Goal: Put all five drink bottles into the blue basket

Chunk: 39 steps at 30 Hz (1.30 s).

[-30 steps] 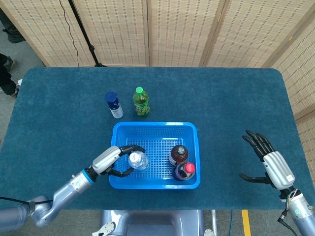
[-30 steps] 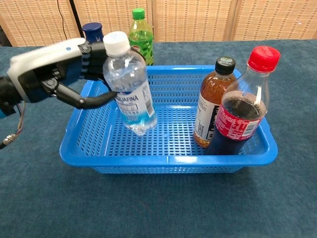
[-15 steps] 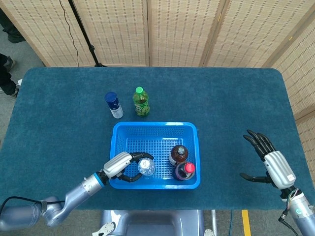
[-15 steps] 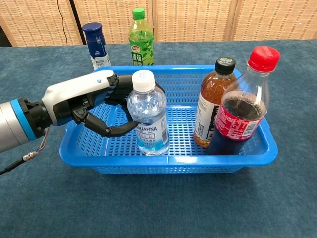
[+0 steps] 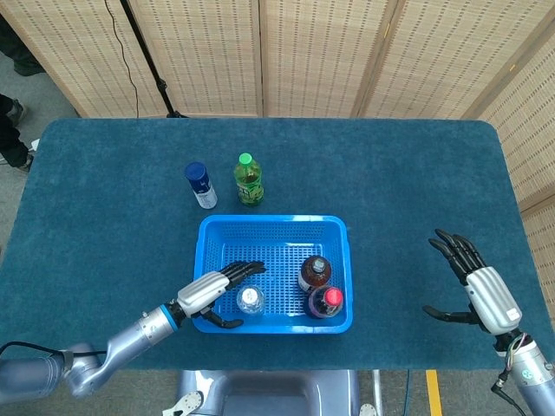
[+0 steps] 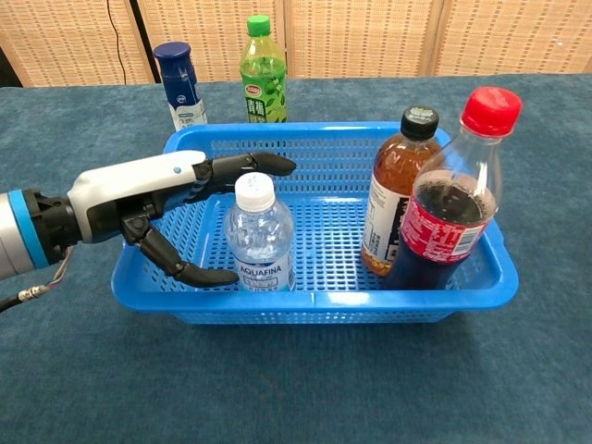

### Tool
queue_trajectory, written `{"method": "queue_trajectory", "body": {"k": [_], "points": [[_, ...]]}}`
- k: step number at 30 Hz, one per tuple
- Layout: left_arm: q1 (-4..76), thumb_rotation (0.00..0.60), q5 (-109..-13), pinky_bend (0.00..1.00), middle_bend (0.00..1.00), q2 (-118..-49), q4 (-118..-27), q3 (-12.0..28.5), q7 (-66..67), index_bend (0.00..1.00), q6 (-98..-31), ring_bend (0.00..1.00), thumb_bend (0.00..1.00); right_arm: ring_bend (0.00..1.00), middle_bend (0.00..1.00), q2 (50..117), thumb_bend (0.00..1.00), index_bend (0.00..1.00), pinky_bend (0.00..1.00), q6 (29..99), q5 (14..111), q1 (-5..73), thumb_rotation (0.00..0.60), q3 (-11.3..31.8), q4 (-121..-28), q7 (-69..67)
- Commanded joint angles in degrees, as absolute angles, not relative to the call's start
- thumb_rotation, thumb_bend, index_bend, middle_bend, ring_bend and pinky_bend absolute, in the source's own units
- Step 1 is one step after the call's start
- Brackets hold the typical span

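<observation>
Three bottles now stand in the basket [image 6: 314,301], low in the frame: the water bottle [image 6: 260,236], the cola [image 6: 444,199] and the brown tea [image 6: 396,180]. The left hand [image 6: 153,199] was holding the water bottle half a second ago; now its fingers are spread and off it. The right hand [image 5: 473,282] waits open, lower right. Farther back, the blue bottle [image 6: 180,85] and green bottle [image 6: 262,72] are left to do.

The left hand [image 6: 153,199] is spread around the water bottle [image 6: 260,237], with the basket [image 6: 314,301] wall beneath it. Just beyond its fingertips, bare basket floor is left open. Farther right, the way is blocked by the brown bottle [image 6: 396,190] and cola bottle [image 6: 448,199].
</observation>
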State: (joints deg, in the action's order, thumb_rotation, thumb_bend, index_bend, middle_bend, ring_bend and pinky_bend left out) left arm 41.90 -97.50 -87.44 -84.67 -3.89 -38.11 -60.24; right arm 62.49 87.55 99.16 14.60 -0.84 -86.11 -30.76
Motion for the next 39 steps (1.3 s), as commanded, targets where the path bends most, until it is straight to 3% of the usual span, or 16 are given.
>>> {"method": "queue_trajectory", "body": {"k": [1, 9, 13, 18, 28, 39], "points": [[40.9, 0.600, -98.4, 0.00, 0.00, -86.0, -85.8, -4.3, -38.8, 0.00, -63.2, 0.00, 0.21, 0.00, 0.00, 62.4, 0.00, 0.00, 0.00, 87.7, 99.3, 14.5, 0.600, -0.8, -86.2, -30.7], [36.2, 0.600, -101.4, 0.00, 0.00, -79.9, -87.7, -3.9, -43.2, 0.00, -77.3, 0.00, 0.15, 0.00, 0.00, 62.3, 0.00, 0.00, 0.00, 88.4, 99.7, 14.2, 0.600, -0.9, -86.5, -30.8], [31.8, 0.600, -96.3, 0.00, 0.00, -77.6, -87.8, -0.6, -40.6, 0.00, -84.0, 0.00, 0.00, 0.00, 0.00, 62.3, 0.00, 0.00, 0.00, 88.5, 99.9, 14.2, 0.600, -1.0, -86.6, -30.8], [28.0, 0.600, -88.0, 0.00, 0.00, -77.7, -84.9, 4.7, -43.5, 0.00, -88.4, 0.00, 0.00, 0.00, 0.00, 62.2, 0.00, 0.00, 0.00, 88.5, 100.1, 14.2, 0.600, -1.0, -86.8, -30.8], [30.3, 0.600, -76.0, 0.00, 0.00, -82.0, -71.2, 10.7, -50.9, 0.00, -75.5, 0.00, 0.00, 0.00, 0.00, 62.4, 0.00, 0.00, 0.00, 87.7, 100.3, 14.5, 0.600, -1.2, -86.8, -30.4], [38.7, 0.600, -72.8, 0.00, 0.00, -92.0, -52.1, 13.4, -54.6, 0.00, -58.1, 0.00, 0.00, 0.00, 0.00, 62.6, 0.00, 0.00, 0.00, 86.6, 99.2, 14.7, 0.600, -1.0, -86.4, -30.3]]}}
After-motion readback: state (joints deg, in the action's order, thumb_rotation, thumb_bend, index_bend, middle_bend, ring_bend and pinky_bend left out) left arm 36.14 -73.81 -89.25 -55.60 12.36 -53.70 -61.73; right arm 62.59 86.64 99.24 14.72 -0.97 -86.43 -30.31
